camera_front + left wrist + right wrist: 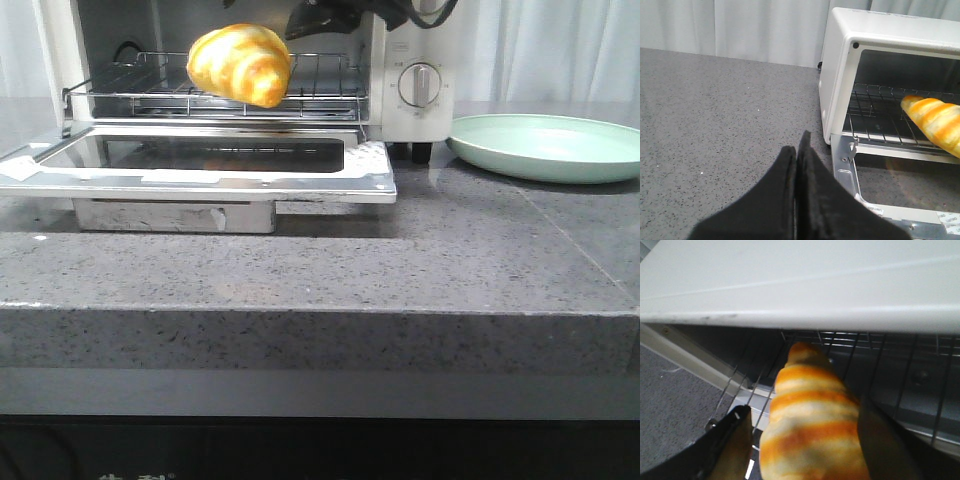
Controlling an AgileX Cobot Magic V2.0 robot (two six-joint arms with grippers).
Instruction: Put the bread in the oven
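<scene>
The bread is a glossy croissant-shaped roll, golden yellow with orange-brown ridged stripes, tapering to a rounded tip. It is at the mouth of the oven, at the front of the wire rack, its tip pointing inward over the thin metal bars. Whether its underside touches the rack cannot be told.

The right gripper has the roll between its two dark fingers, which are part open and not yet pressing against both of its sides. In the front view only a dark part of that arm shows, at the top of the oven opening.

The oven is a white, boxy toaster oven with rounded corners, a dark interior and a round dial on its right panel. Its door lies folded down flat, a shiny metal frame around a glass window, jutting toward the table's front edge. A black foot shows under the dial panel.

The left gripper sits well above the table, near the oven's left front corner. Its black, matte fingers meet in a narrow wedge, pressed together with nothing between them.

The table is a grey speckled stone slab with a thick front edge. To the right of the oven rests a pale green round plate, shallow and smooth. White curtains hang behind.
</scene>
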